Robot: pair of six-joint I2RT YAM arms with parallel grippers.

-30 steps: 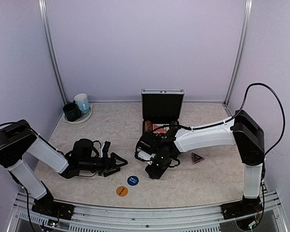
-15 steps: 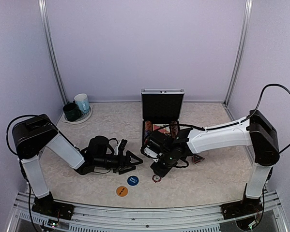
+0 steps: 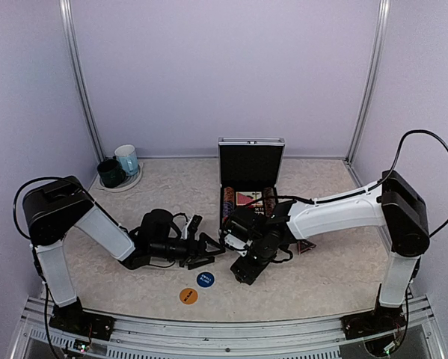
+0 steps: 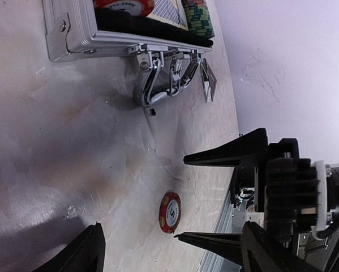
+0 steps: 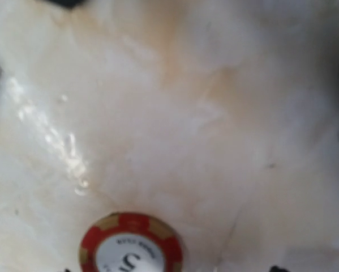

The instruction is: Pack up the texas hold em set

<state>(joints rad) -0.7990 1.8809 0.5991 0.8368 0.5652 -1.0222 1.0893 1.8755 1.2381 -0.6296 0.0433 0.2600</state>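
The coming move turns on one loose red chip (image 4: 170,212). It lies flat on the desk (image 3: 328,277) on the near side of the open silver case (image 3: 250,158), out in front of the case's handle (image 4: 158,79). The right hand (image 3: 242,271) hangs directly over it, which hides it from the top camera. The left wrist view shows the right hand's two black fingers (image 4: 226,156) spread wide, with the chip at their tips, between them and untouched. The right wrist view has the chip low and centred. A round chip has no long axis, so the angle of approach should matter little; its thinness against the desk looks like the harder part. The left hand (image 3: 212,253) is also wide and empty. It points at the same spot from the left but sits a little farther off, so the right arm is the nearer one. By count there is one loose chip and two round buttons — blue (image 3: 205,279) and orange (image 3: 188,296) — toward the near edge. One dark triangular marker (image 3: 306,244) is partly hidden behind the right arm. Inside the case are two chip rows (image 3: 227,199) with one card deck (image 3: 246,197) between them. Two mugs (image 3: 111,173) stand close together at the far left.
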